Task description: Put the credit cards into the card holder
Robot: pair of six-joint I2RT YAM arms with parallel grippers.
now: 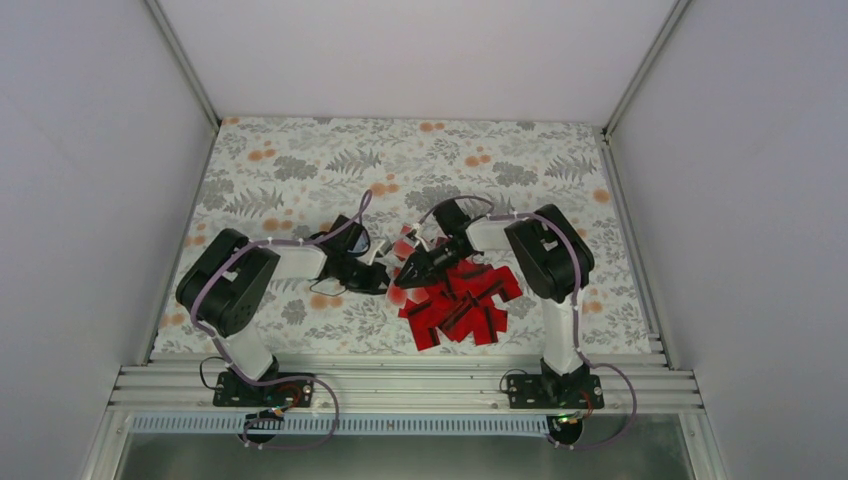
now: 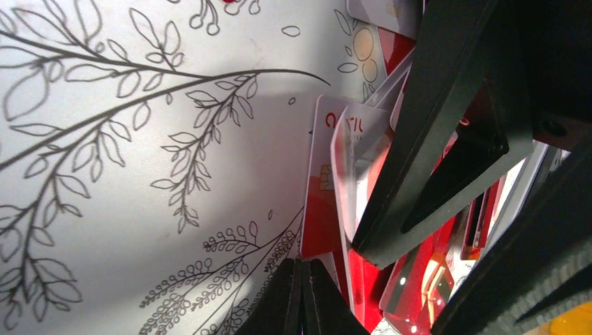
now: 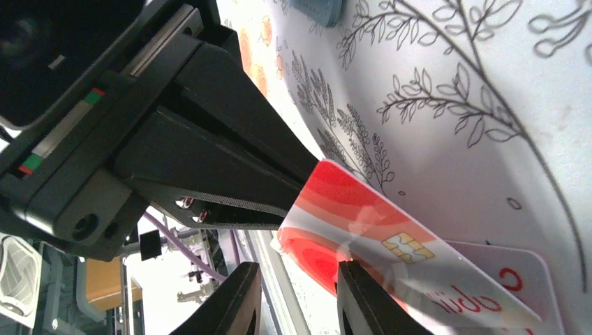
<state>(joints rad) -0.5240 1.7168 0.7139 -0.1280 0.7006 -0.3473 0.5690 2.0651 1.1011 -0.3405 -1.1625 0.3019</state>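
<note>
White walls box in a floral-print counter (image 1: 300,170). The overhead view shows the credit cards (image 1: 465,300) heaped in a red pile before the right arm, both arms reaching in toward its left edge. Only the left wrist view shows the left hand (image 2: 301,279) with its fingertips pressed together, holding nothing, beside upturned cards. The right wrist view shows the right hand (image 3: 324,230) narrowly apart beside a chip card (image 3: 391,237), not gripping it. A teal-blue corner of the card holder (image 3: 314,8) peeks in at that view's top edge.

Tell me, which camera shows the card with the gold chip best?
Right wrist: the chip card shows large, mostly right of the fingers. From the top it's only a tiny red blur; the left wrist view shows a gold-chip card too, but smaller.
</note>
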